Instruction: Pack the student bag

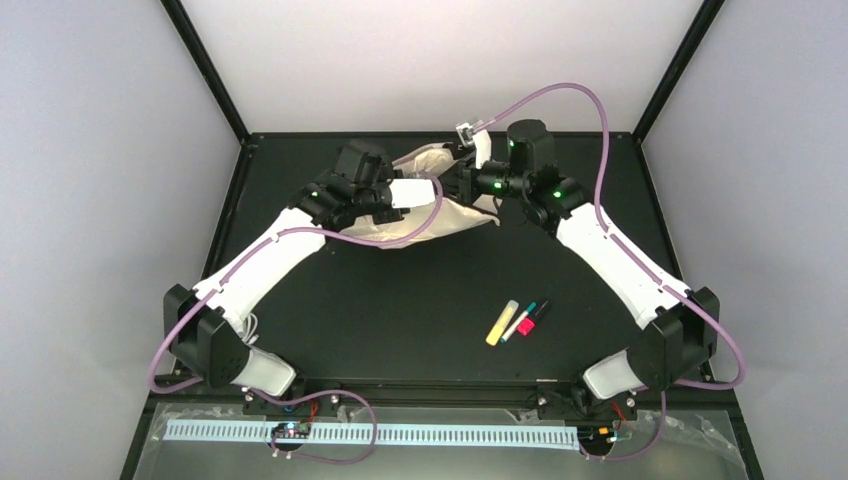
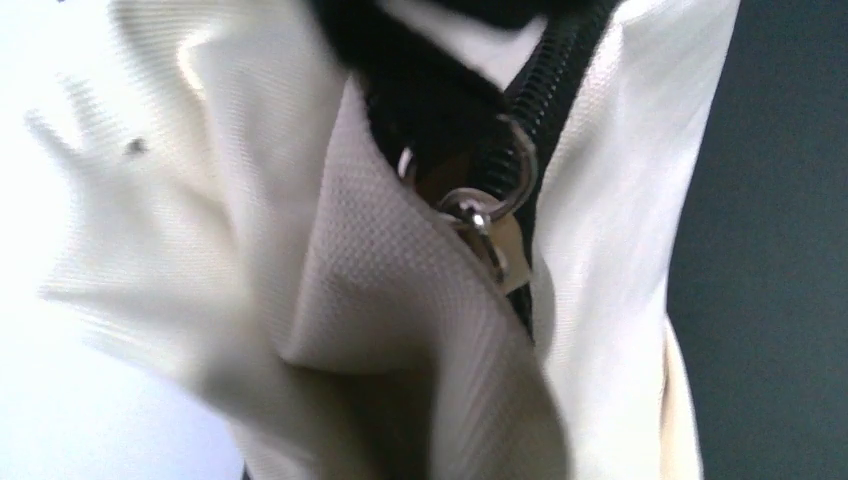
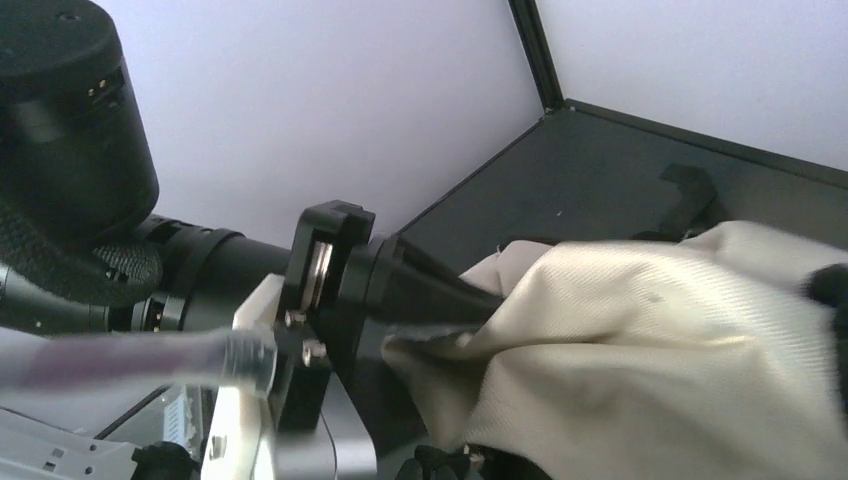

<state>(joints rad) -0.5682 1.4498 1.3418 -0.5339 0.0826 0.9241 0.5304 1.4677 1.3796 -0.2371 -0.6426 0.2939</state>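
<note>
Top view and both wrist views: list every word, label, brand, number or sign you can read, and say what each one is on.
No text can be read in any view.
Bag: plain cream fabric, no label or logo showing.
Zipper: no marking visible on the teeth or the metal pull.
Pens: any print is too small to read.

Both arms reach forward and inward from their bases, and the forearms converge.

Left arm [image 1: 270,255]: elbow is low at the near left and the wrist is turned rightward. The left gripper [image 1: 432,190] points toward the opposite arm; its jaw spacing cannot be determined.

Right arm [image 1: 615,255]: wrist is turned leftward. The right gripper [image 1: 464,186] is closed tight.

The two grippers sit just beside each other, tip facing tip.
</note>
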